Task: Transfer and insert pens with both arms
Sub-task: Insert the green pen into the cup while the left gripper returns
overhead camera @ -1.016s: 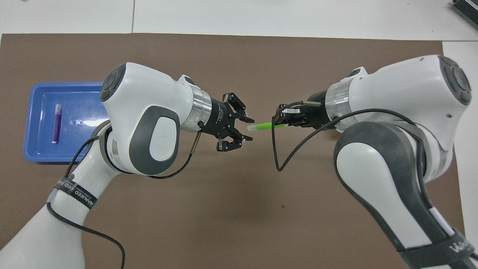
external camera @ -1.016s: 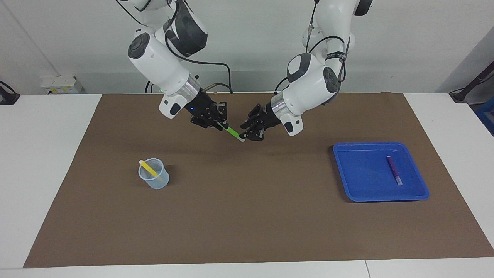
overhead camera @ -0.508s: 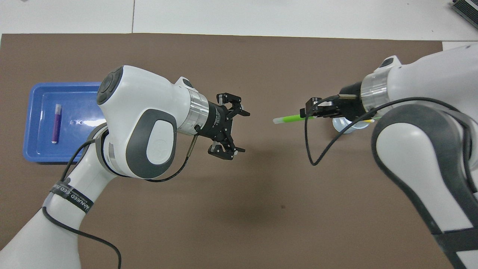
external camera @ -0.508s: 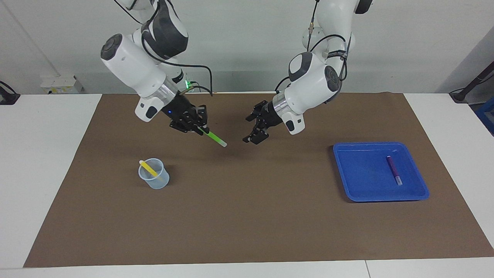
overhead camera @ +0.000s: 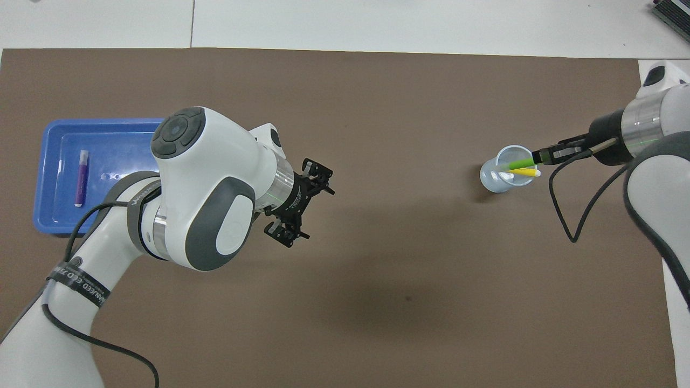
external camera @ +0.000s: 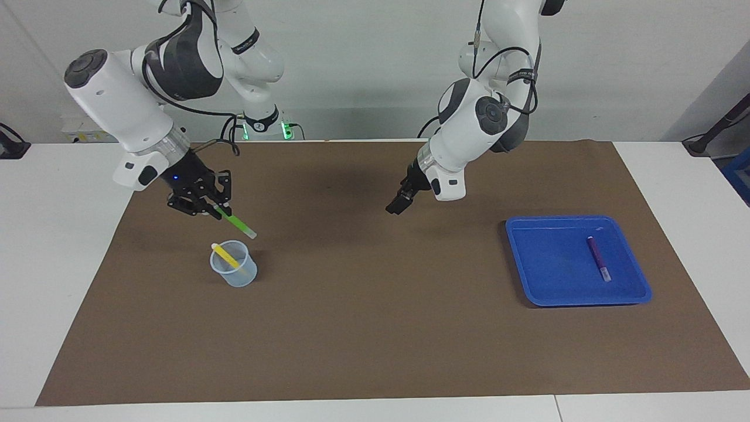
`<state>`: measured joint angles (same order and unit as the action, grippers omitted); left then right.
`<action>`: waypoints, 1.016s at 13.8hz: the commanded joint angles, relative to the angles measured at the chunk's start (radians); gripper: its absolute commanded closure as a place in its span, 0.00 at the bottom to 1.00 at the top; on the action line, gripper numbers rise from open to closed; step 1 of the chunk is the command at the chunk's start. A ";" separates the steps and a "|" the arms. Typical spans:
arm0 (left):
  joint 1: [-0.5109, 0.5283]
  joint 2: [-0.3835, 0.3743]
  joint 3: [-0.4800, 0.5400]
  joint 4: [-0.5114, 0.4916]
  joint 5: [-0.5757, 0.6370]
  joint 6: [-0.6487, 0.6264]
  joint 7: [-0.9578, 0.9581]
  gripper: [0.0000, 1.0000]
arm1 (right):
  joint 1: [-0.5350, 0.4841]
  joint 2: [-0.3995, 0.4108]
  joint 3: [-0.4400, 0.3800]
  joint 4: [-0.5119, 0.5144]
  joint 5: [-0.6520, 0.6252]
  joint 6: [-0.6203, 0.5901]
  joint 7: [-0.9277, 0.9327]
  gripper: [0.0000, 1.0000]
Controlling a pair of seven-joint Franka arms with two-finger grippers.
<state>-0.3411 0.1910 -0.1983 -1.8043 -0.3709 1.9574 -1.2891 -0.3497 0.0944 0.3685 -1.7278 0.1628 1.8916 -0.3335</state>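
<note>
My right gripper (external camera: 218,210) is clamped tight on the upper end of the green pen (external camera: 238,224), fingertips pinching its shaft. The pen slants down and away from the fingers, pale tip lowest, long axis pointing toward the middle of the table; that tip hangs just above the rim of the clear plastic cup (external camera: 234,274), on the cup's side nearer to me, not yet inside. The yellow pen (external camera: 224,254) already leans in the cup, its whitish end propped over the rim. From the wrist my right arm (external camera: 123,111) rises steeply, forearm angled up toward its end of the table. My left gripper (external camera: 399,204) hangs over bare brown mat (external camera: 375,340) near the centre, its fingers (overhead camera: 322,173) spread wide and holding nothing; the wrist tips down and the left arm (external camera: 477,117) bends at the elbow above it. The purple pen (external camera: 599,258) lies flat in the blue tray (external camera: 530,275) toward the left arm's end, long axis running roughly toward and away from me, pale end farther from me.
</note>
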 commanded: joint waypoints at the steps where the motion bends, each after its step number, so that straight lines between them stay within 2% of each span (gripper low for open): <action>1: 0.036 -0.045 0.000 -0.038 0.113 -0.060 0.197 0.00 | -0.002 -0.012 0.010 0.002 -0.074 0.026 -0.016 1.00; 5: 0.207 -0.054 0.002 -0.060 0.119 -0.078 0.728 0.00 | -0.028 -0.002 0.012 -0.016 -0.126 0.099 -0.018 1.00; 7: 0.292 -0.051 0.002 -0.053 0.168 -0.083 0.993 0.00 | -0.031 0.013 0.013 -0.030 -0.126 0.142 -0.015 1.00; 10: 0.332 -0.042 0.002 -0.041 0.307 -0.043 1.147 0.00 | -0.023 0.056 0.013 -0.053 -0.126 0.185 0.002 1.00; 12: 0.381 -0.033 0.000 -0.043 0.439 0.068 1.278 0.00 | 0.020 0.100 0.013 -0.084 -0.126 0.257 0.040 1.00; 14: 0.437 -0.021 0.002 -0.046 0.474 0.139 1.393 0.00 | 0.024 0.099 0.013 -0.090 -0.128 0.239 0.040 1.00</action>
<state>0.0384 0.1718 -0.1877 -1.8290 0.0620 2.0305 -0.0037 -0.3287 0.1991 0.3739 -1.8017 0.0528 2.1236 -0.3194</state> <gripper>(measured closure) 0.000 0.811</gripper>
